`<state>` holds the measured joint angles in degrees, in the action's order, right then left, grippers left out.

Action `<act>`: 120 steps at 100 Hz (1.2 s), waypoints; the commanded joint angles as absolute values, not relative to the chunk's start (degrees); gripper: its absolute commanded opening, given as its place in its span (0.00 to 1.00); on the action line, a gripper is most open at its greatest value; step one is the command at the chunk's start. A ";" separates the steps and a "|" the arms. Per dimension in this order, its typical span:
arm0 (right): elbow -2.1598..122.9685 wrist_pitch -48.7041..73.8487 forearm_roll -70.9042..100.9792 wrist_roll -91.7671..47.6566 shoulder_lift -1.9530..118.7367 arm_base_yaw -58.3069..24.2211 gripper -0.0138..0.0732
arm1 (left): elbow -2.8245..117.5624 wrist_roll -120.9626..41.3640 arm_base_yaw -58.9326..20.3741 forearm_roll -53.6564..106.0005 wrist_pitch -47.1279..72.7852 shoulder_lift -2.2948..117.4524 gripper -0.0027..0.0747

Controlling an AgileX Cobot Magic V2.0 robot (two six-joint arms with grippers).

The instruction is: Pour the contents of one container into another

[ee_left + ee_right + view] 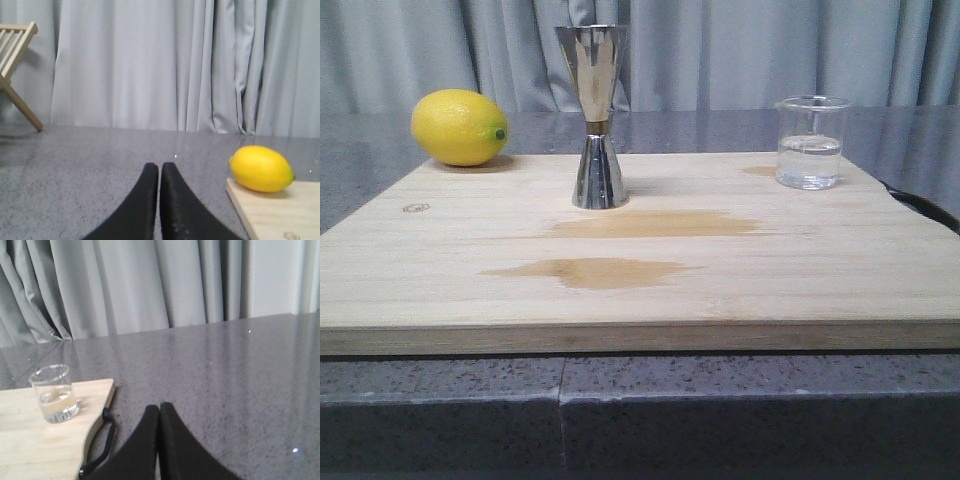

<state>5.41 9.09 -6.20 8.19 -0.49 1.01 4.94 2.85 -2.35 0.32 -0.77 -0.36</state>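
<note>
A small clear glass beaker [811, 143] holding some clear liquid stands upright at the back right of the wooden board [640, 290]. The right wrist view also shows the beaker [53, 393], near the board's corner. The tall steel jigger [596, 117] stands upright at the back middle of the board. Neither gripper appears in the front view. My left gripper [160, 167] is shut and empty over the grey counter, left of the board. My right gripper [159, 407] is shut and empty over the counter, right of the board and apart from the beaker.
A yellow lemon [459, 127] lies at the board's back left corner, and the left wrist view shows the lemon [261, 168] too. Two damp patches [620, 250] mark the board. A black strap [102, 445] hangs off the board's right edge. A wooden rack [15, 70] stands far left. Grey curtains hang behind.
</note>
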 commanded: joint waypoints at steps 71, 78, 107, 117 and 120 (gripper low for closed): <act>31.77 18.32 -13.59 7.50 19.86 1.33 0.08 | 30.52 2.36 -2.28 -0.53 9.15 16.92 0.01; 31.77 18.44 -13.59 7.50 19.86 1.33 0.08 | 30.52 2.36 -2.28 -0.53 9.26 16.92 0.01; 31.77 18.57 -13.59 7.50 19.87 1.33 0.08 | 30.52 2.36 -2.28 0.00 9.14 16.92 0.01; 31.77 18.72 -13.59 7.50 19.87 1.33 0.08 | 30.52 2.36 -2.28 0.00 9.14 16.92 0.01; 31.77 18.72 -13.59 7.50 19.87 1.33 0.08 | 30.52 2.36 -2.28 0.00 9.14 16.92 0.01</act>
